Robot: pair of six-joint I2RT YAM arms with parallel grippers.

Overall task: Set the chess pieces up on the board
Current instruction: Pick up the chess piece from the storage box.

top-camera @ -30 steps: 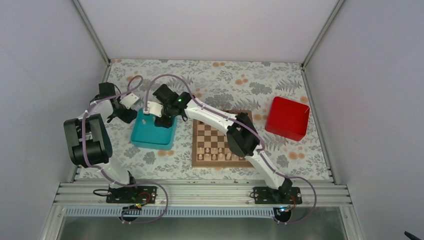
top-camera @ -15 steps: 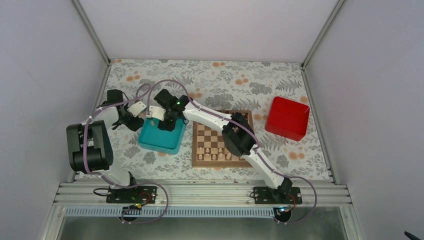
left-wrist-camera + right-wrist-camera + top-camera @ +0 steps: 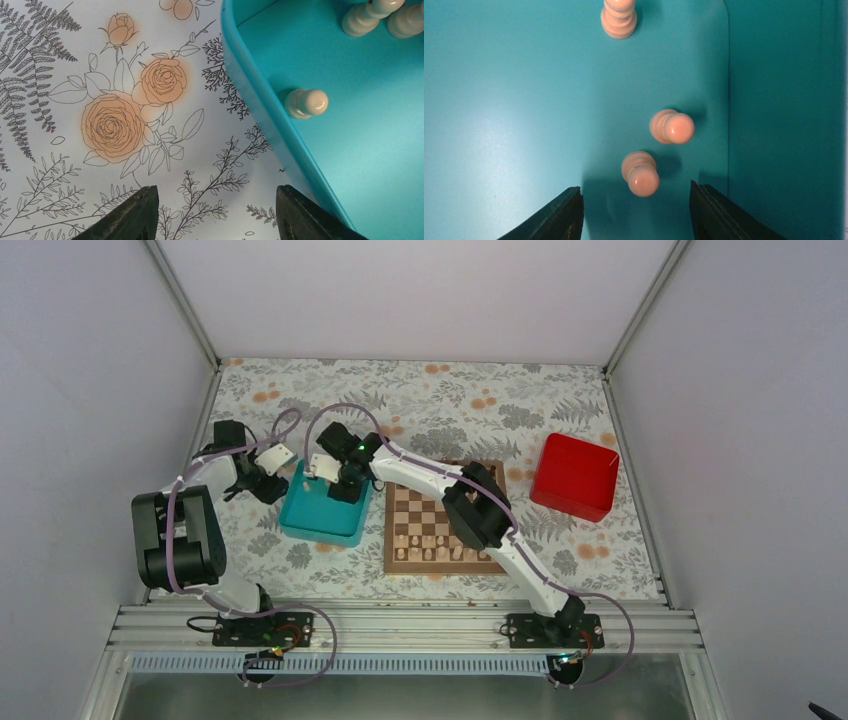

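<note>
3 chess pieces [image 3: 671, 127] wait in the teal tray [image 3: 499, 110], right claw [image 3: 635, 212] open over 1 for pickup, left claw [image 3: 215, 210] open beside the tray wall.

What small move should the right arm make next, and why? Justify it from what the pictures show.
Probably lower the right fingers straight down around the nearest pale piece, then close on it. The fingers stand open and hold nothing above the floor of the teal tray. That piece sits in line with the gap between them, so a short descent looks enough.
</note>
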